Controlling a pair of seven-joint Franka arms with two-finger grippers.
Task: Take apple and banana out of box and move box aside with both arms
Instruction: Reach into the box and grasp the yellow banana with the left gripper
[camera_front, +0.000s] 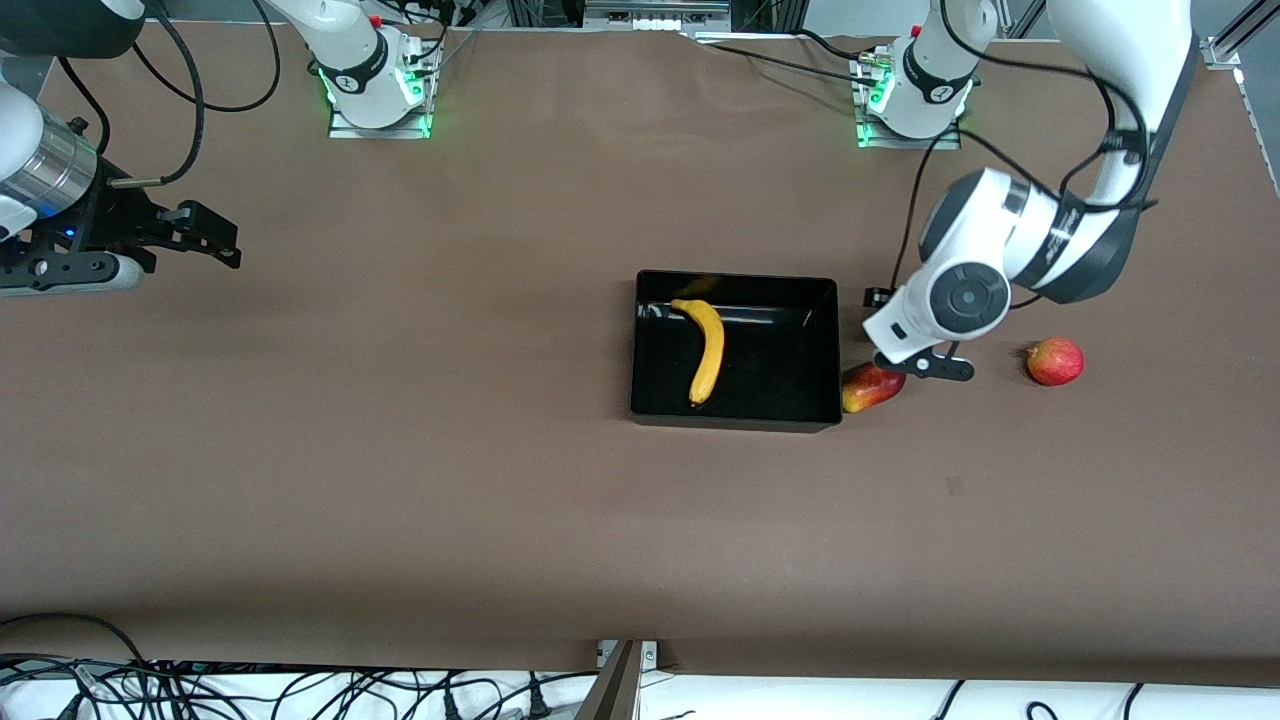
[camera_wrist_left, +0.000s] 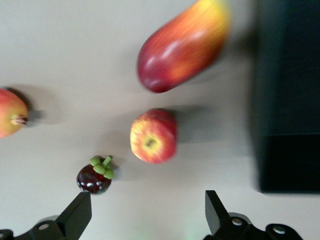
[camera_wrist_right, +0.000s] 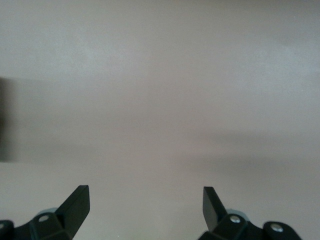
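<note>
With the apple (camera_wrist_left: 153, 136) set on the table beside the box (camera_front: 825, 345) under the open, empty left gripper (camera_wrist_left: 147, 212), the banana (camera_front: 706, 350) at the box's 9 o'clock half is to be lifted next, the open right gripper (camera_front: 205, 235) waiting over bare table

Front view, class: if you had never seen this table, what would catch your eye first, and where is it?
The yellow banana lying alone in the glossy black box at mid-table stands out first. Next come the fruits on the table beside the box toward the left arm's end: the apple below the left gripper, whose jaws are open, a mango-like fruit against the box wall, and a round red fruit further along. The right gripper waits, open, over the bare table.
</note>
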